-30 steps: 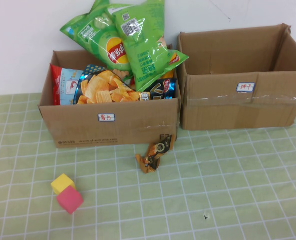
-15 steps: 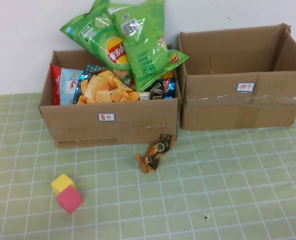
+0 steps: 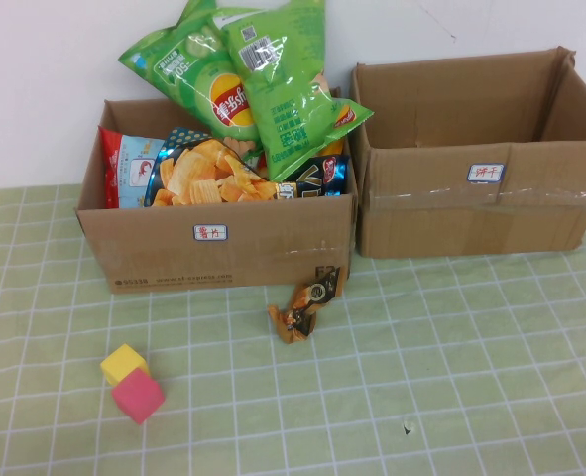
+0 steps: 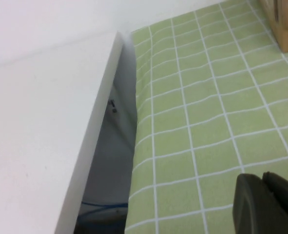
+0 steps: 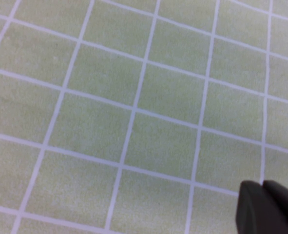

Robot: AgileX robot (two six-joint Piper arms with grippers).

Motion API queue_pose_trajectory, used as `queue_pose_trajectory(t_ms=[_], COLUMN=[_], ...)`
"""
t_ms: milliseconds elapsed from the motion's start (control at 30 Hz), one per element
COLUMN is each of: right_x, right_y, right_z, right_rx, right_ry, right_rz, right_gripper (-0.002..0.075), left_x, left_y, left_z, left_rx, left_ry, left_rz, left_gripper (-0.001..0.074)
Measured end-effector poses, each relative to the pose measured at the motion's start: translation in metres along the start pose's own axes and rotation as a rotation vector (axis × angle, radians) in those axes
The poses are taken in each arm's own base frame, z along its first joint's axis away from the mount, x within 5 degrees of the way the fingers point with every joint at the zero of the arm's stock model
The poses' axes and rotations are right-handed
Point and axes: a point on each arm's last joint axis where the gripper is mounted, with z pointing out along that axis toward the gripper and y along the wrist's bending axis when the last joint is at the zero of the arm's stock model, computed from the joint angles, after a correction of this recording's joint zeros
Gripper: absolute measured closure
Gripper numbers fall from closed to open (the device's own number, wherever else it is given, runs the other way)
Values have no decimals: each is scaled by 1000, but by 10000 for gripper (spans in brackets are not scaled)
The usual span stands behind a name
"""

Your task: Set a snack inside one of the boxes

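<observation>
High view: two large brown corrugated cardboard boxes at the back of the green checked tabletop [image 3: 451, 377]. Left box [image 3: 218, 243] is heaped w/ crisp bags; right box [image 3: 481, 159] looks empty. Small orange-and-black foil snack packet [image 3: 307, 304] lies on the tabletop, touching the left box's front, near its right corner. Yellow and pink cubes [image 3: 132, 383] sit touching, front left. Neither arm in this view. Left gripper [image 4: 268, 202] hangs over bare cloth at tabletop edge, fingers together. Right gripper [image 5: 266, 207] likewise over bare cloth, fingers together, holding nothing. Step judged: pre-reach. Next: open fingers, reach for packet.
</observation>
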Motion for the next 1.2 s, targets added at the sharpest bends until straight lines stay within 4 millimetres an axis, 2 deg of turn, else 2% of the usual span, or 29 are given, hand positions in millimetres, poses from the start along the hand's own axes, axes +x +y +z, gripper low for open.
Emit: queue_pose_trajectory(t_ms=[433,833,1200], right_x=[0,0,0], right_y=[0,0,0], right_z=[0,0,0], right_rx=[0,2,2], right_ry=[0,0,0], right_rz=[0,-3,8], right_gripper=[728,728,728], left_x=[-3,-2,-2], left_y=[-12,-8,-7], left_z=[-2,-1,-1], left_rx=[231,167,165], left_ry=[-81,-50,-49], left_rz=[174,73,60], left_gripper=[737,737,737])
